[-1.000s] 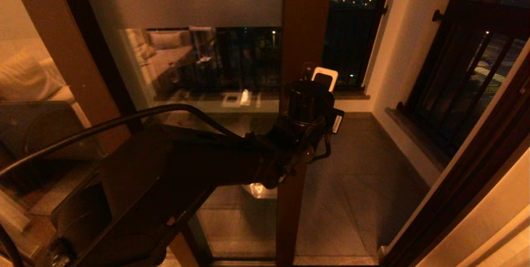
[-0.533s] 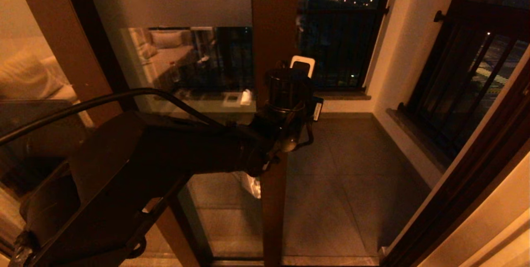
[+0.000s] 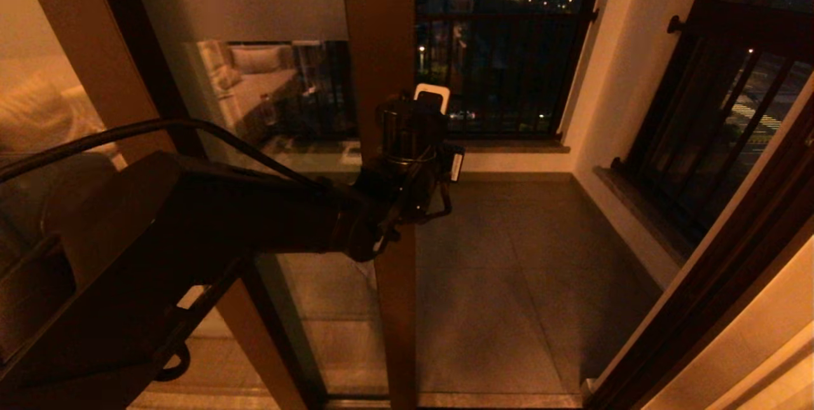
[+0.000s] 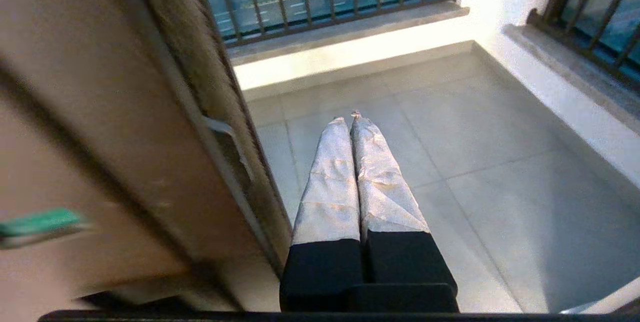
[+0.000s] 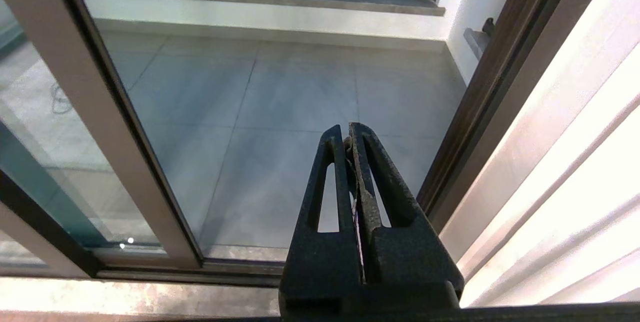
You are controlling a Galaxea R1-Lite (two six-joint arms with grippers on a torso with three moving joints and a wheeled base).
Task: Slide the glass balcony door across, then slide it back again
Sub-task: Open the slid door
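Observation:
The glass balcony door has a dark brown stile and a frosted band; it stands left of the middle, and the doorway to its right is open onto the balcony. My left arm's wrist reaches out at the stile's free edge. In the left wrist view the left gripper is shut with nothing in it, and its fingers lie alongside the door's edge, close to a recessed metal fitting. The right gripper is shut and empty, low inside the doorway, hidden from the head view.
The tiled balcony floor lies beyond the opening. Black-barred windows line the far and right sides. The dark door jamb borders the opening on the right. A fixed panel with a brown post stands on the left. The floor track runs below.
The door's stile has slid left, and my left arm has moved left with it. The open gap to the balcony has grown wider.

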